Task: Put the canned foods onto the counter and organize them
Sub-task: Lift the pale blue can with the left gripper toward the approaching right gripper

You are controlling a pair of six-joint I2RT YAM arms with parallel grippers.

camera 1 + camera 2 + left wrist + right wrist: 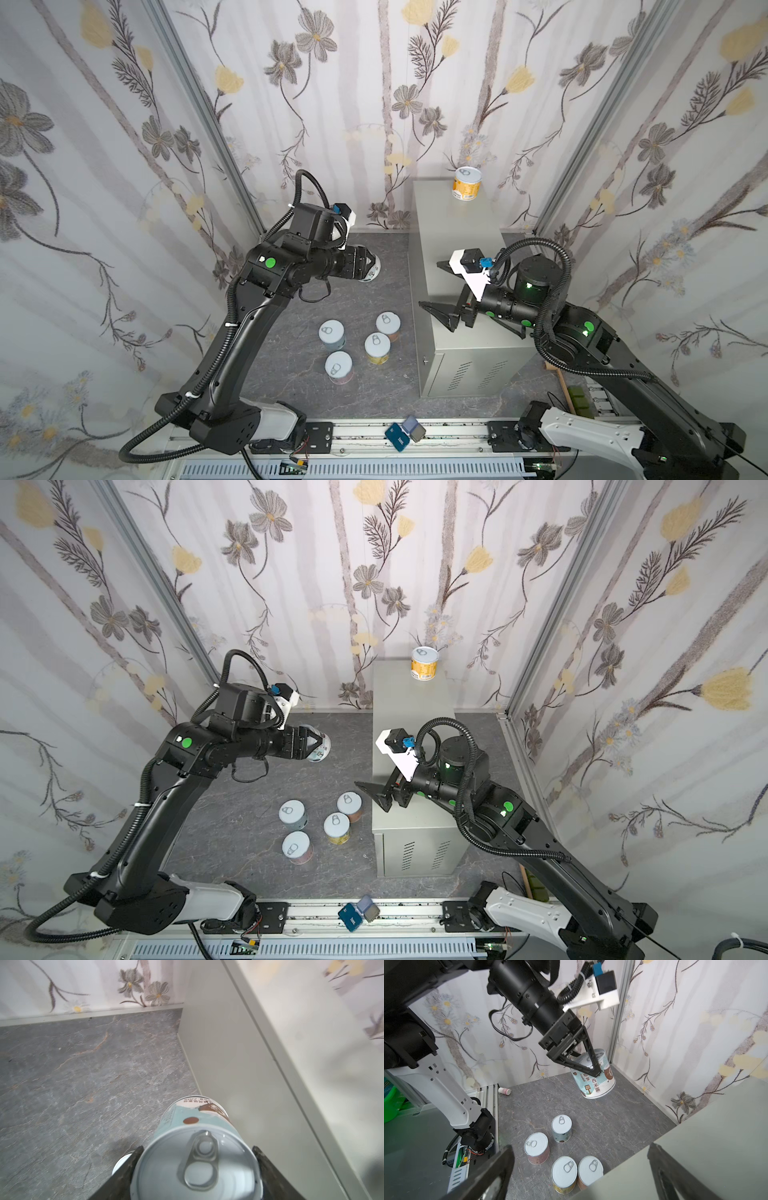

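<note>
1. My left gripper [316, 744] pinches the blue can [595, 1082] by its sides. The lid faces my wrist, so the pull-tab fills the left wrist view. I judge a side grip suits this job, since it leaves the base free to land flat.
2. The blue can hangs tilted and, as far as I can judge, clear of the floor [299, 374]. It is near the back wall, beside the counter [453, 232] and below its top. It needs more height before it can cross that edge.
3. My right gripper [429, 284] hovers over the counter's near end with its jaws spread wide and nothing between them. I judge it is there to take the blue can from the left gripper.
4. The orange can [467, 183] stands upright at the counter's far end, near the back edge. Set that deep, it leaves room in front for a row.
5. The other four cans [377, 347] stand upright on the floor in a loose cluster beside the counter. Two of them stand close together. Either arm should reach them.
6. Every can I see has its lid sealed with the tab flat, so the contents stay hidden. The counter's vented door looks shut, and I cannot see inside.
7. A tube [504, 1091] lies on its side at the floor's edge, well apart from the cans. It is not my concern.
8. By my count, one can is on the counter, one is in my grip and four are left on the floor.
</note>
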